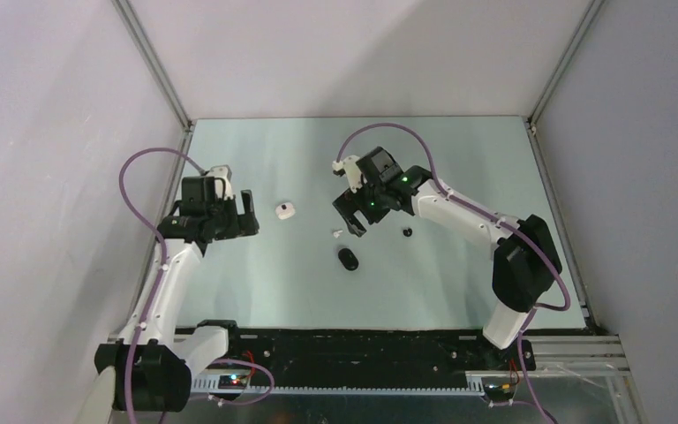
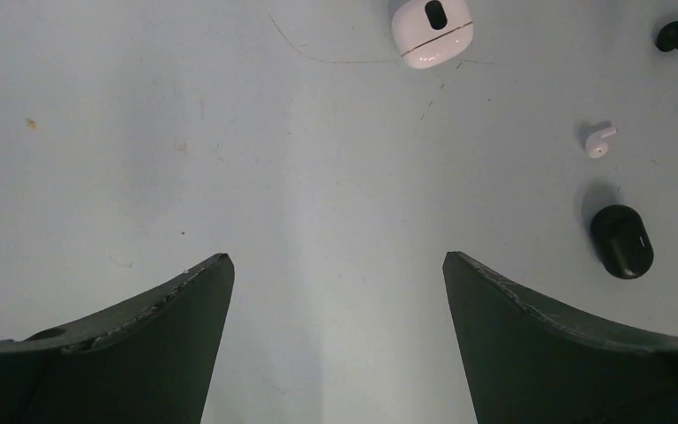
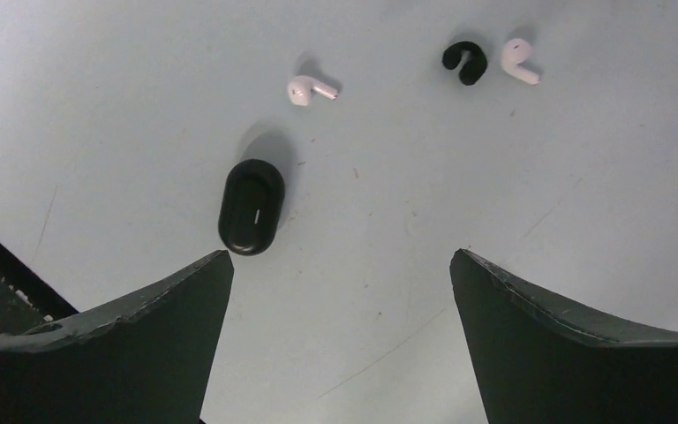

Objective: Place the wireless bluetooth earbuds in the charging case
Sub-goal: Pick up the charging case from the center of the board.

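The white charging case (image 1: 285, 210) lies shut on the table, a dark mark on its top, and it also shows at the top of the left wrist view (image 2: 432, 31). My left gripper (image 1: 252, 215) (image 2: 335, 258) hovers open just left of it, nothing between its fingers. One white earbud (image 1: 337, 234) (image 2: 598, 140) (image 3: 309, 89) lies near the table's middle. The other earbud (image 3: 519, 60) rests beside a small black bit (image 3: 464, 62). My right gripper (image 1: 350, 221) (image 3: 340, 254) is open and empty above the first earbud.
A black oval pebble-like object (image 1: 348, 259) (image 2: 622, 240) (image 3: 251, 206) lies just in front of the first earbud, close to my right gripper's left finger. The small black bit (image 1: 407, 232) (image 2: 676, 35) sits to its right. Grey walls enclose the table on three sides.
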